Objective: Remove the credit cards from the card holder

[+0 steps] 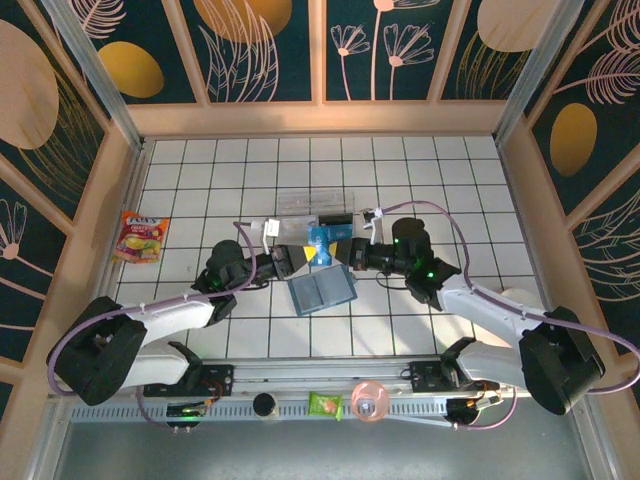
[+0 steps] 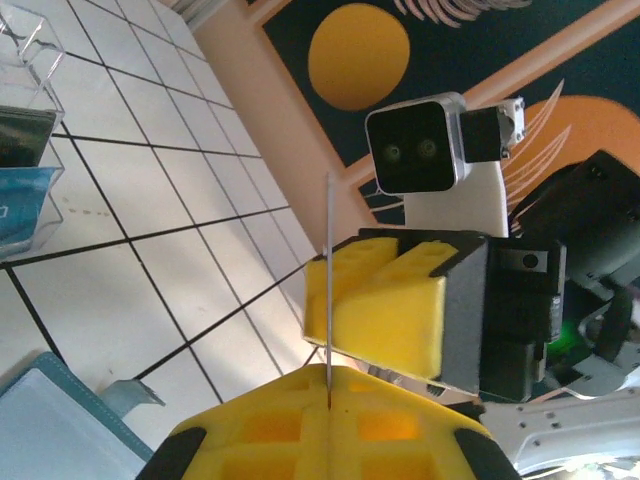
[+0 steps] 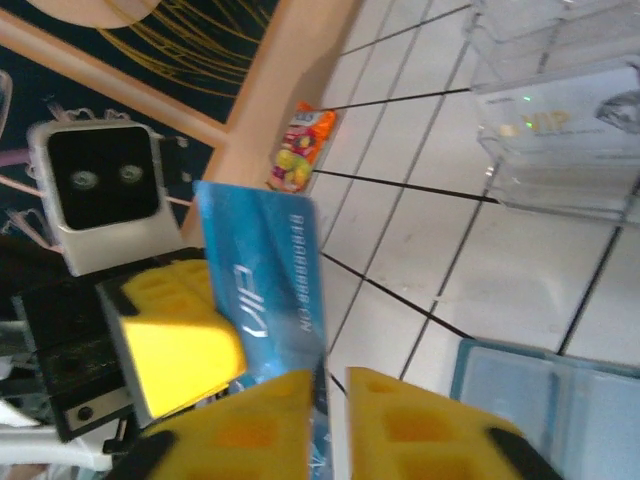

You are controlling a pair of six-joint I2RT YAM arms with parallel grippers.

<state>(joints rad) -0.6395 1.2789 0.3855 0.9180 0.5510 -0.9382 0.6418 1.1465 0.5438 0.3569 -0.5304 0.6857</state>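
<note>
**Blue card out of the holder, caught between two grippers**

The white tiled table [image 1: 200, 180], ruled in dark lines and fenced by pale wooden walls, carries everything. From its near edge the left arm [image 1: 150, 325] and the right arm [image 1: 500, 320] reach inward, and their tips meet at the middle of the table.

Beyond that meeting point stands a clear plastic tray [image 1: 315, 208]. In the left wrist view something dark and something blue sit in its compartments, cut off by the frame edge.

On the near side of the meeting point lies the teal folding card holder [image 1: 322, 290] of soft material, spread open flat on the tiles with its lighter blue-grey inside turned up.

Between tray and holder, clear of both, is the bright blue credit card [image 3: 265, 270], thin and rectangular with white lettering.

The left gripper [image 2: 328, 408] has its yellow fingers pressed together on the card. In its own camera the card is edge-on, a thin line running straight into the seam between them.

The right gripper [image 3: 338, 385] meets it head-on. Its yellow fingers stand a sliver apart with the card's end lying in the gap; whether they press the card I cannot tell.

Against the left wall lies a small red and yellow snack packet [image 1: 140, 236].
</note>
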